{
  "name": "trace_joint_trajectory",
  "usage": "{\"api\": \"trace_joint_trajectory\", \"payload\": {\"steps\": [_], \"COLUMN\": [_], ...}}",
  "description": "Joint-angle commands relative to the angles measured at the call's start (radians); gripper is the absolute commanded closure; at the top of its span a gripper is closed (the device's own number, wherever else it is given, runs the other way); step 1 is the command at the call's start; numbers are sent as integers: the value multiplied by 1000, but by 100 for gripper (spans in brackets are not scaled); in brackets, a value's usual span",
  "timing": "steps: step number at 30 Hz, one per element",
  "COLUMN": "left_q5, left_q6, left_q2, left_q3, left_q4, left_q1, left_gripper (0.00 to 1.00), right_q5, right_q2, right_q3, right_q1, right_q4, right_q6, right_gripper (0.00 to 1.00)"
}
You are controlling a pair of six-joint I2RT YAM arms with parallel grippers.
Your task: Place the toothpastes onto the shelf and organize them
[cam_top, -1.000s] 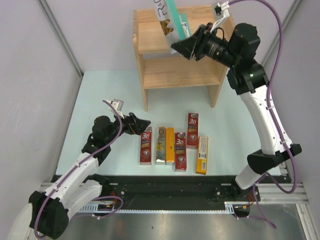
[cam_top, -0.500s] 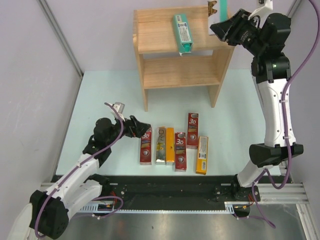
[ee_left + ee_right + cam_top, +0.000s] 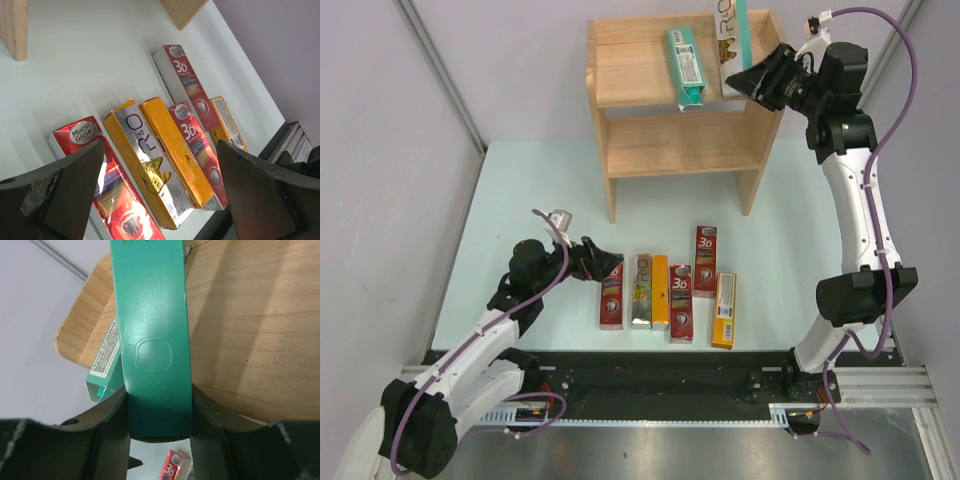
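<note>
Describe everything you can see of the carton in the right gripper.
The carton is a long, slim cardboard box. One face is pale with large "R.O" lettering, and an adjoining side is plain teal with a pressed rounded-square mark. It points to the back, tilted with its far end raised, over the right part of the shelf's top board, its lower end clamped between the right gripper's fingers. A second teal carton lies flat on that board beside it; whether they touch is unclear.

The shelf (image 3: 630,75) is set at 12 o'clock on the table (image 3: 540,190). One carton (image 3: 685,68) is laid on its top tier. At 3 o'clock of that, a second carton (image 3: 730,35) is held front to back and tilted in the right gripper (image 3: 745,85). Six cartons (image 3: 660,292) are ranged at 6 o'clock of the shelf.
</note>
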Motion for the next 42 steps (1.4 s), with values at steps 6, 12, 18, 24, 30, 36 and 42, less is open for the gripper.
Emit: {"api": "trace_joint_trajectory", "payload": {"steps": [6,12,18,24,30,36,42], "left_q5": [37,35,34,32,29,28,29], "left_q6": [-12,-14,-15,-15,-14,-12,-10], "left_q2": [-1,2,10,8,4,8,7], "left_q3": [-15,-20,-21,-20,-20,-18,-17], "left_q4": [41,43,47,44,38,35,34], "left_q1": [4,3,-2,-3,-3,-5,-5], "left_gripper": [0,0,0,0,0,0,0], "right_q5": [-110,-122,-133,-142,-153,-155,-121], "right_q2": [41,62,59,50,45,21,9], "right_q3": [21,8,-21,-65,-84,-110,-110], "right_q1": [18,34,44,38,28,19,18], "right_q4": [160,180,209,235,244,268,225], "right_q6": [118,143,175,193,193,201,167], "right_gripper": [80,77,73,58,46,29,22]}}
